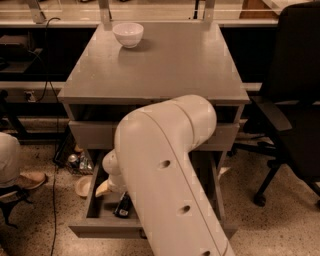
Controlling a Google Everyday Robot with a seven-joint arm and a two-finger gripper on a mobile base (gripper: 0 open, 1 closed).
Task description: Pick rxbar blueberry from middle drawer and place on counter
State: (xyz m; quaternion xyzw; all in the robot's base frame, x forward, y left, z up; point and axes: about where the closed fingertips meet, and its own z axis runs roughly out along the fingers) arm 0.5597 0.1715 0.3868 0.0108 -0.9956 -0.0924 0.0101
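A speckled floor (280,225) is seen under warm, dim light. A black office chair (295,100) is placed at the right. A pale bench (165,11) with metal legs is set along the back. The gripper (111,186) is held low inside the middle drawer (95,229).

Dark rxbar blueberry (123,205) in open middle drawer (98,229) beside gripper (109,190); counter (170,65) above

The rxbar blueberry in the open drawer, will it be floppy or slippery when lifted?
The rxbar blueberry looks small and flat, so probably light and stiff. Its dark wrapper may be slick, so it could slide on the middle drawer floor. The gripper is in the drawer beside it.
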